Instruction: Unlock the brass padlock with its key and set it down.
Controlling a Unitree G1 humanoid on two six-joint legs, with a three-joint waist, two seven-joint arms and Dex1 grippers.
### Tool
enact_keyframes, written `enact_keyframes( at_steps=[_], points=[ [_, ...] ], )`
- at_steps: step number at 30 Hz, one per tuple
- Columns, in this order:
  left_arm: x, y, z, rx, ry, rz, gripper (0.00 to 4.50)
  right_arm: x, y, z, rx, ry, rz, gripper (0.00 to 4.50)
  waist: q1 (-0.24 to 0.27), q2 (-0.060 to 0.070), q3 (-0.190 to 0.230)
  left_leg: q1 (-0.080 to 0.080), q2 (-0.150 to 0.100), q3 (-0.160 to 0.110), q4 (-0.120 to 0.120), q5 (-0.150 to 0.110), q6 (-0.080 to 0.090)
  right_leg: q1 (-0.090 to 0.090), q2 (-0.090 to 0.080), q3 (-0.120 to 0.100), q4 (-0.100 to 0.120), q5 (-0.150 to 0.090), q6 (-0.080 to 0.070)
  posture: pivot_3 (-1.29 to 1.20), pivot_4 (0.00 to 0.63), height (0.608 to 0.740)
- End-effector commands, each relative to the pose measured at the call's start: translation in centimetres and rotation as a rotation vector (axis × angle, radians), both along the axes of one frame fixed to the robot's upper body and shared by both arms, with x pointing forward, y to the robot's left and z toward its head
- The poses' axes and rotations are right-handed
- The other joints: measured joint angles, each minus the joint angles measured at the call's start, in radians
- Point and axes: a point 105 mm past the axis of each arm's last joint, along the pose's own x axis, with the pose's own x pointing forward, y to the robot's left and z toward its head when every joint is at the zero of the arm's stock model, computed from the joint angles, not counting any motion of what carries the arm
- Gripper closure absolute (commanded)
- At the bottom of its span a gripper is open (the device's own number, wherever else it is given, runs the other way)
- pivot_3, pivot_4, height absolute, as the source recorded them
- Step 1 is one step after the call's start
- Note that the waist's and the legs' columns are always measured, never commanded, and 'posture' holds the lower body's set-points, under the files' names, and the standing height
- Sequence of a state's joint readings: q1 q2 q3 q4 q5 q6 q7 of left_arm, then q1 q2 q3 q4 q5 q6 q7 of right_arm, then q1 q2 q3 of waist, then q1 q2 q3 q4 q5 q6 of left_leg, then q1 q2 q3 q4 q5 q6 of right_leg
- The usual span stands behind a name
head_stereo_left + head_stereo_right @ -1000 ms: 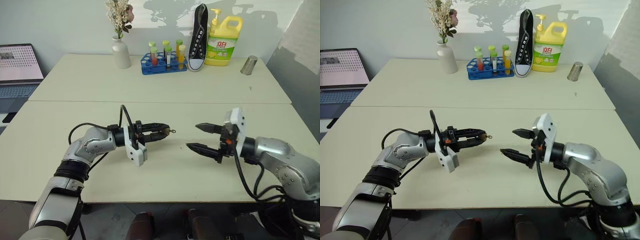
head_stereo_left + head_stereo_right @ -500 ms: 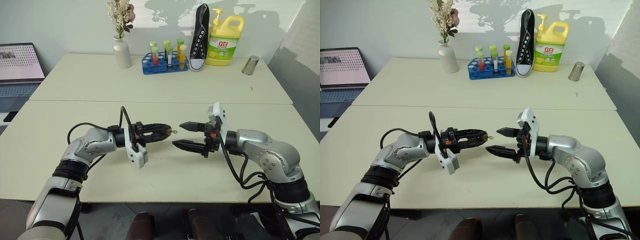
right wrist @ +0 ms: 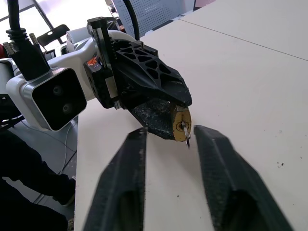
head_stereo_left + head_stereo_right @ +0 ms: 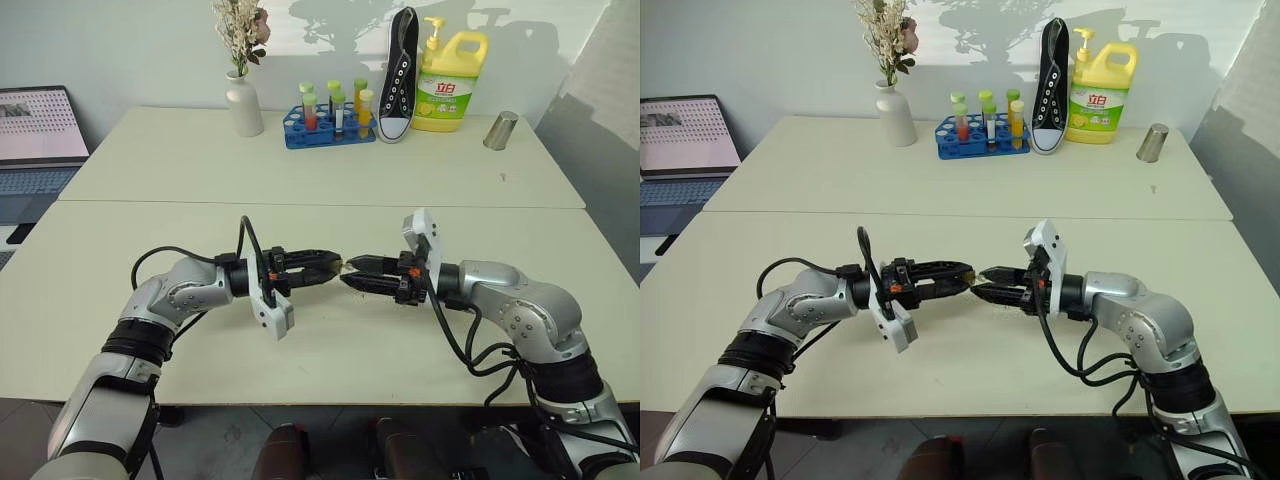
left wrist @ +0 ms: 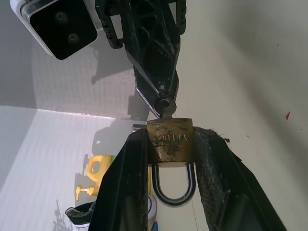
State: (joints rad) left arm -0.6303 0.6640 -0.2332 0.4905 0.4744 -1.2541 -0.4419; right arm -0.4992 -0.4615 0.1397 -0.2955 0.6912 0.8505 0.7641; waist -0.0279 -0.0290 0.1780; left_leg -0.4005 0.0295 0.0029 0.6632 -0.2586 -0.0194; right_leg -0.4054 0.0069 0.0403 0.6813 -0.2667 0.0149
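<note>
The big pale table [image 4: 300, 170] is lying under both grippers. Far beyond them, at the back of the table, a yellow soap bottle [image 4: 448, 80], a black shoe [image 4: 397, 75], a white vase [image 4: 242, 105] with dry flowers, a blue rack of tubes [image 4: 325, 130] and a small metal cup [image 4: 498, 130] are standing in a row. A laptop [image 4: 38, 130] is sitting well off to the left gripper's outer side.

The left gripper [image 4: 332, 264] and the right gripper [image 4: 352, 275] are pointing at each other, tip to tip, a little above the table.

The left gripper is squeezing the brass padlock [image 5: 170, 140] between its two black fingers [image 5: 125, 183]. The padlock's silvery loop is pointing back into the gripper, and its flat end is facing the right gripper.

The little key [image 3: 185, 134] is sticking out of that flat end, right at the tip of the right gripper. The right gripper is partly open and closing around the key, but it is not pinching the key yet.
</note>
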Motion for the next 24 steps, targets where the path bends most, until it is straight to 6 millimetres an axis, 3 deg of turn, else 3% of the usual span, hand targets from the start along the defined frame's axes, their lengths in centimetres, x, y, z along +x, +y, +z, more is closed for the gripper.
enact_keyframes(
  at_steps=[1,11,17,24],
  points=[
    [-0.1,0.1,0.7,-0.013,-0.030,-0.012,3.53,-0.2,0.1,1.3,0.026,-0.041,0.022,4.44,0.000,0.000,0.000,0.000,0.000,0.000,0.000,0.000,0.000,0.000,0.000,0.000,0.000,0.000,0.000,0.00,0.150,0.740],
    [-0.2,0.2,0.3,-0.016,-0.029,-0.005,3.53,-0.2,0.1,1.3,0.039,0.041,0.032,4.50,0.000,0.000,0.000,0.000,0.000,0.000,0.000,0.000,0.000,0.000,0.000,0.000,0.000,0.000,0.000,0.00,0.150,0.740],
    [-0.4,0.2,0.0,-0.008,-0.038,-0.012,3.53,-0.1,0.2,2.1,0.082,0.207,0.049,4.50,0.000,0.000,0.000,0.000,0.000,0.000,0.000,0.000,0.000,0.000,-0.001,0.000,0.000,0.000,0.000,0.00,0.150,0.740],
    [-0.6,0.1,-0.1,-0.004,-0.053,-0.020,3.53,1.6,-0.3,2.5,0.114,0.470,-0.004,4.50,0.000,0.000,0.000,0.000,0.001,0.000,0.000,0.000,0.000,0.000,-0.001,0.000,0.001,0.001,-0.001,0.00,0.150,0.740]
  ],
)
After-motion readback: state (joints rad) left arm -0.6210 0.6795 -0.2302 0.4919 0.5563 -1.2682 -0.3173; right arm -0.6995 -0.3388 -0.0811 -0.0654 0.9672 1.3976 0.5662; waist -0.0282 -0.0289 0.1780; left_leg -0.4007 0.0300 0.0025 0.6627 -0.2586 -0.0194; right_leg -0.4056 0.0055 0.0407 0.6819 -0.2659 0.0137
